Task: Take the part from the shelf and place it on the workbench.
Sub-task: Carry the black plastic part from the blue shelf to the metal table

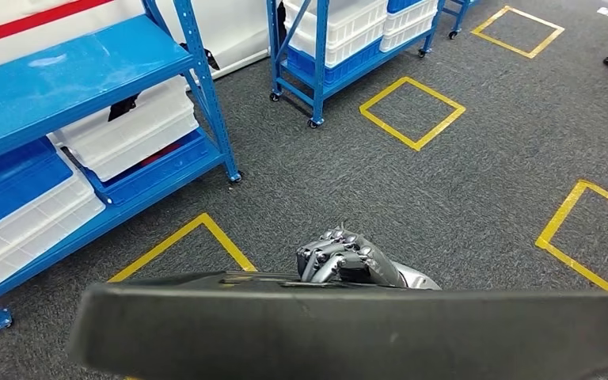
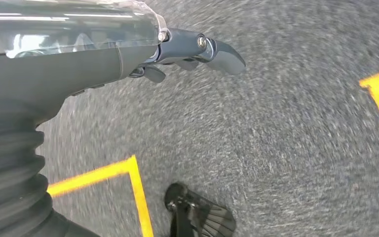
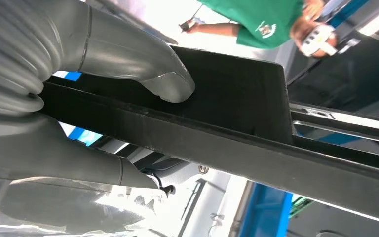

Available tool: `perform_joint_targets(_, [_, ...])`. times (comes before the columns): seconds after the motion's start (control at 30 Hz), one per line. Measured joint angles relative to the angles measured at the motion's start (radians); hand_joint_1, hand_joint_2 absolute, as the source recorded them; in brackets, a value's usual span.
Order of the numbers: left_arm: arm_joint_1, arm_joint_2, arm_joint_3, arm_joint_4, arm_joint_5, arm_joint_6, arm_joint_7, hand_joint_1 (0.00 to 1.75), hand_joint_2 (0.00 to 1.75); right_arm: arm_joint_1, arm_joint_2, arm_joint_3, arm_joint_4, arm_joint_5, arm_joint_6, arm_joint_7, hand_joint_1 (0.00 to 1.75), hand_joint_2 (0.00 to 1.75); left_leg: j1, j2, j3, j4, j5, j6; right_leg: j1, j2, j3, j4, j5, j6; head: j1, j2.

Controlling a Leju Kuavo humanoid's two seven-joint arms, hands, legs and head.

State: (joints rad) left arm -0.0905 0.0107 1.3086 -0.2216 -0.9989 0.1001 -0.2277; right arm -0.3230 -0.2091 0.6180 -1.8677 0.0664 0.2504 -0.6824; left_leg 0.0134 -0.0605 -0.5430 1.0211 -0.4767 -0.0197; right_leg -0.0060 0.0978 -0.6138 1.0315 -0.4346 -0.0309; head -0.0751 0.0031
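I hold the part (image 1: pixel 348 324), a long, flat, matte black bar with squared edges, crosswise in front of me low in my head view, over the floor (image 1: pixel 459 182). My right robot hand (image 1: pixel 340 260) grips its far edge, the silvery grey fingers curled over the top. From the right wrist camera the thick grey thumb (image 3: pixel 170 84) presses flat on one smooth face of the part (image 3: pixel 237 98), and another grey finger (image 3: pixel 79 163) lies beneath its ridged rim, so the bar is clamped between them. A person in a green shirt (image 3: pixel 256 19) stands beyond it.

My left robot hand (image 2: pixel 197 49) hangs over the floor with nothing in it; its dark, rounded fingers reach forward, slightly curled, under a clear glossy cover. I cannot tell more of how far they are spread.

The floor is coarse grey carpet, marked with squares of yellow tape (image 1: pixel 412 112). To my left stands a blue metal shelf (image 1: pixel 71 79) with flat painted decks and perforated uprights, carrying white ribbed plastic crates (image 1: pixel 127 131). A second blue shelf on castors (image 1: pixel 340 47) stands farther off, stacked with similar white crates.
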Motion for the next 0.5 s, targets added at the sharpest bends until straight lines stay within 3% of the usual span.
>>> perform_joint_targets(0.03, [-0.001,0.000,-0.002,0.000,-0.008,-0.002,-0.001,0.00,1.75,0.002,0.000,-0.004,0.003,0.004,-0.004,0.000,1.75,1.75,-0.001,-0.003,0.004,-0.011,-0.003,0.003,-0.002,0.010,-0.005,0.000,0.004,0.007,0.000,0.000])
perform_joint_targets(0.1, [-0.004,0.000,-0.008,0.000,-0.015,-0.012,-0.004,0.00,1.75,0.012,-0.001,-0.014,0.007,0.011,-0.014,0.000,1.75,1.75,-0.001,0.015,0.006,-0.020,0.004,0.012,-0.004,0.019,-0.011,-0.001,0.008,0.020,0.000,0.000])
perform_joint_targets(0.17, [-0.006,0.000,-0.013,0.000,-0.014,-0.022,-0.008,0.00,1.75,0.019,-0.005,-0.024,0.008,0.012,-0.019,0.000,1.75,1.75,0.003,0.037,0.009,-0.031,0.012,0.025,-0.001,-0.020,-0.030,0.036,-0.018,0.030,0.000,0.000])
perform_joint_targets(0.23, [-0.004,-0.001,-0.017,0.000,-0.013,-0.031,-0.020,0.00,1.75,0.026,-0.008,-0.029,0.009,0.017,-0.024,0.000,1.75,1.75,0.002,0.062,0.009,-0.035,0.014,0.033,-0.001,-0.072,-0.083,0.149,-0.082,0.038,0.000,0.000])
perform_joint_targets(0.3, [-0.002,-0.001,-0.020,0.000,-0.014,-0.040,-0.031,0.00,1.75,0.042,-0.008,-0.031,0.009,0.033,-0.031,0.000,1.75,1.75,0.000,0.087,0.008,-0.034,0.013,0.035,-0.006,-0.087,-0.135,0.262,-0.124,0.044,0.000,0.000])
perform_joint_targets(0.33, [-0.002,-0.001,-0.022,0.000,-0.015,-0.043,-0.032,0.00,1.75,0.052,-0.007,-0.031,0.009,0.045,-0.033,0.000,1.75,1.75,0.000,0.099,0.008,-0.034,0.012,0.034,-0.009,-0.091,-0.138,0.271,-0.118,0.047,0.000,0.000])
perform_joint_targets(0.37, [-0.004,-0.001,-0.023,0.000,-0.016,-0.044,-0.030,0.00,1.75,0.062,-0.004,-0.031,0.009,0.057,-0.032,0.001,1.75,1.75,0.000,0.110,0.009,-0.033,0.010,0.032,-0.012,-0.096,-0.120,0.242,-0.096,0.048,0.000,0.000])
perform_joint_targets(0.43, [-0.005,-0.003,-0.025,0.000,-0.022,-0.046,-0.022,0.00,1.75,0.076,0.005,-0.032,0.006,0.079,-0.028,0.006,1.75,1.75,-0.002,0.130,0.012,-0.029,0.004,0.024,-0.014,-0.129,-0.045,0.107,-0.040,0.048,0.000,0.000])
perform_joint_targets(0.5, [-0.004,-0.003,-0.027,0.000,-0.030,-0.048,-0.016,0.00,1.75,0.091,0.018,-0.038,-0.001,0.093,-0.023,0.012,1.75,1.75,-0.007,0.145,0.015,-0.024,-0.004,0.013,-0.008,-0.155,0.003,0.015,-0.019,0.037,0.000,0.000])
